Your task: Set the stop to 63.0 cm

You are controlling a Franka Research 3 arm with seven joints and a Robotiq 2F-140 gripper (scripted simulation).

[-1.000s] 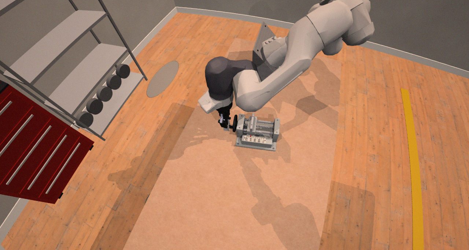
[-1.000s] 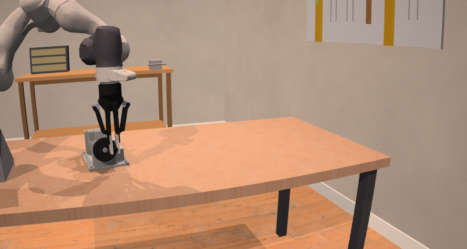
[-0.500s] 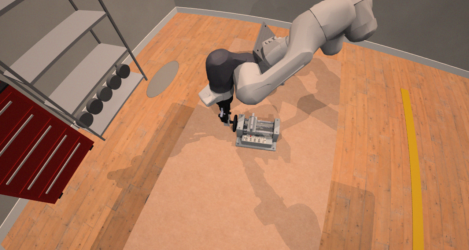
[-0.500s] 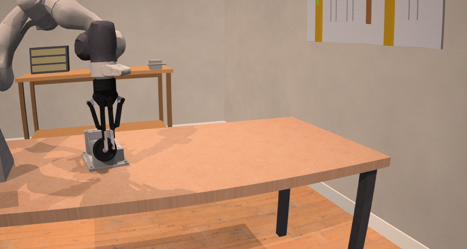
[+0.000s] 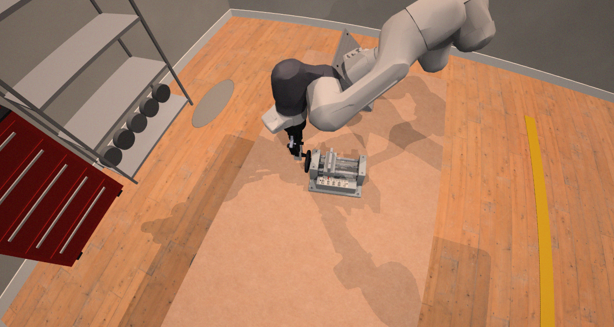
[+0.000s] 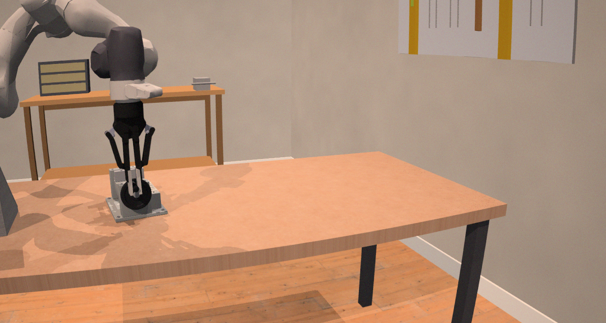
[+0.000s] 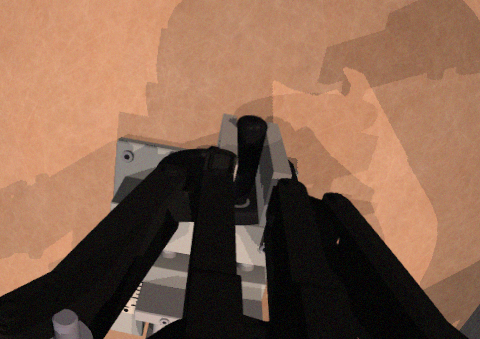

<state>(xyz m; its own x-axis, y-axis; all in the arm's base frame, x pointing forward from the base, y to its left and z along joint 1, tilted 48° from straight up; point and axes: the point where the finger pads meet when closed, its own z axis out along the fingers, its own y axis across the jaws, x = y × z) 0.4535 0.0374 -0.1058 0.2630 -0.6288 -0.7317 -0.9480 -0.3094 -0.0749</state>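
The stop device stands on the table [image 6: 296,202]. Its black handwheel [image 5: 307,164] [image 6: 147,201] is on the end facing the gripper. My gripper [image 5: 297,157] [image 6: 134,190] [image 7: 245,140] points down and is shut on the handwheel's black crank handle [image 7: 251,129], which sticks out between the fingers in the wrist view. The grey stop carriage [image 5: 329,162] is near the handwheel end of its rods. The red pointer [image 5: 328,178] is about at the second figure from the left on the white scale [image 5: 336,182]; its exact reading is too small to tell. In the wrist view the fingers hide most of the scale.
A tilted grey panel [image 5: 345,50] [image 6: 5,210] stands on the table near the arm's base. A shelf [image 5: 147,127] with several dark discs and a red cabinet [image 5: 51,196] are at the left in the top view. A wooden bench [image 6: 169,93] is behind the table.
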